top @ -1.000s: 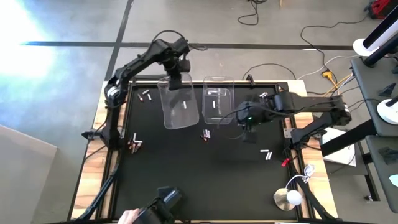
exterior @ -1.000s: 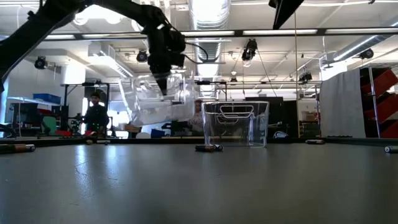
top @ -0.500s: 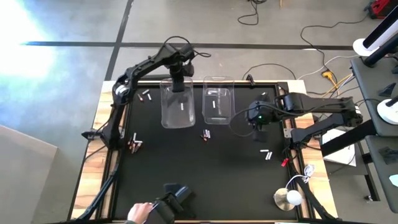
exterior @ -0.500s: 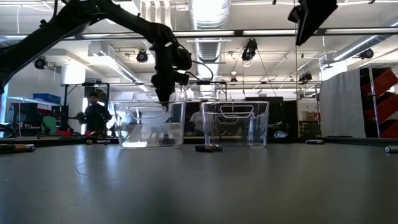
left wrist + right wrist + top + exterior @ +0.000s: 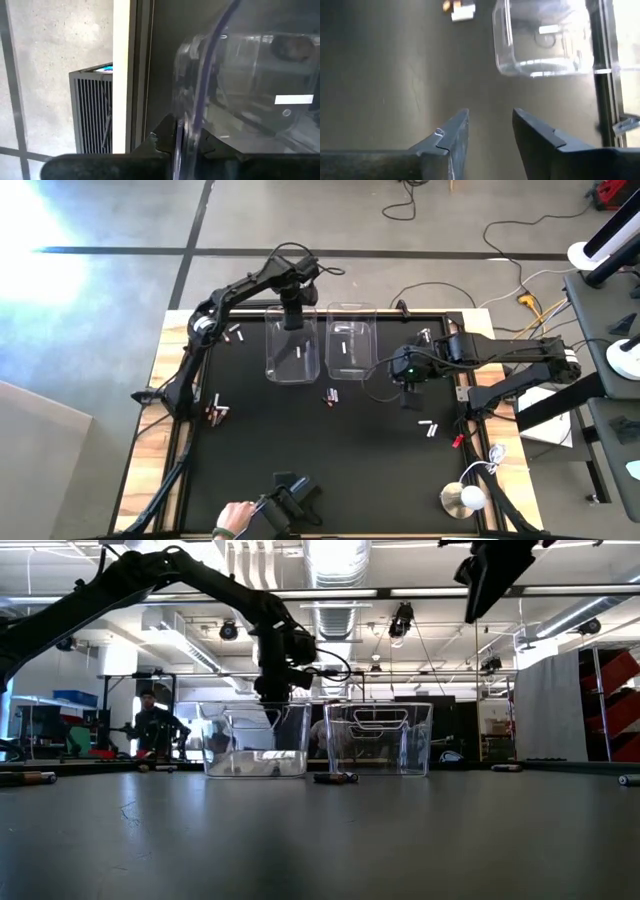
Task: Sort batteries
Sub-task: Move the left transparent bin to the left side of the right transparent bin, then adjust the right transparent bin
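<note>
Bin placement: left gripper [image 5: 291, 313] clamps the rim of the left bin [image 5: 292, 365], set beside the right bin [image 5: 349, 348]; right gripper [image 5: 490, 131], fingers parted, hovers empty; scattered batteries [image 5: 329, 396] await picking.

We have brought the left bin [image 5: 292, 356] down from its tilted, lifted pose a second ago; it now sits flat on the table [image 5: 300, 440], upright, and has slid closer to the right bin [image 5: 350, 343], so the two stand nearly side by side. Our left gripper [image 5: 291, 318] moved with it toward the table's middle and clamps the bin's far rim. Our right gripper [image 5: 409, 385] has shifted only slightly over the table's right half. At the near edge a person's hand [image 5: 232, 520] has come further into sight
</note>
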`<state>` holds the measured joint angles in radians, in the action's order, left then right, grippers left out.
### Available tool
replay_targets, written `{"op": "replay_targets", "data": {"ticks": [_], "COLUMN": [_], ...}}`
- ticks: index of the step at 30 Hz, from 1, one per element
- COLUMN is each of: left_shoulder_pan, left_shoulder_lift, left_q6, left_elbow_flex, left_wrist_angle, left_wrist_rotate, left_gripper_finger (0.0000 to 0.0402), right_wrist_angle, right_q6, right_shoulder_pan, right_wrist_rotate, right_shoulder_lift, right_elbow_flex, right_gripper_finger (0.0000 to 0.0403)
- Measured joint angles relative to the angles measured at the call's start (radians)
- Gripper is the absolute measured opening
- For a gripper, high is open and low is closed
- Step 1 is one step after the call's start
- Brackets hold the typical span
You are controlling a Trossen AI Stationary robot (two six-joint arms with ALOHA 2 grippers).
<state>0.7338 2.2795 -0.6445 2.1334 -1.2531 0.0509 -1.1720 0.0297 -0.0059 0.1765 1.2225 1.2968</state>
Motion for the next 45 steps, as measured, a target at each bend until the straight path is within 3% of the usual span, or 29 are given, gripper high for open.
{"op": "replay_targets", "data": {"ticks": [4,11,18,24,29,37,45], "left_shoulder_pan": [0.0,-0.002,-0.001,-0.014,-0.047,-0.138,-0.229], "left_shoulder_lift": [0.0,-0.003,-0.02,-0.217,-0.378,-0.633,-0.796], "left_q6": [0.016,0.036,0.141,0.253,0.315,0.389,0.514], "left_elbow_flex": [0.0,0.005,0.227,0.082,-0.077,-0.456,-0.81], "left_wrist_angle": [0.021,0.091,-0.012,0.025,0.072,0.264,0.47], "left_wrist_rotate": [-0.068,-0.041,-0.122,-0.153,-0.21,-0.327,-0.332], "left_gripper_finger": [0.0011,0.0069,0.0111,0.0108,0.0102,0.01,0.01], "right_wrist_angle": [0.033,0.106,0.202,0.29,0.339,0.34,0.312], "right_q6": [0.003,-0.084,-0.183,-0.276,-0.306,-0.302,-0.299], "right_shoulder_pan": [-0.025,-0.069,-0.143,-0.236,-0.304,-0.313,-0.347], "right_wrist_rotate": [-0.001,-0.002,-0.076,-0.121,-0.232,-0.282,-0.282], "right_shoulder_lift": [0.039,0.123,0.192,0.253,0.319,0.411,0.451], "right_elbow_flex": [0.0,0.0,0.0,0.0,0.0,0.0,-0.001], "right_gripper_finger": [0.0165,0.0185,0.0188,0.0183,0.019,0.0196,0.0185]}}
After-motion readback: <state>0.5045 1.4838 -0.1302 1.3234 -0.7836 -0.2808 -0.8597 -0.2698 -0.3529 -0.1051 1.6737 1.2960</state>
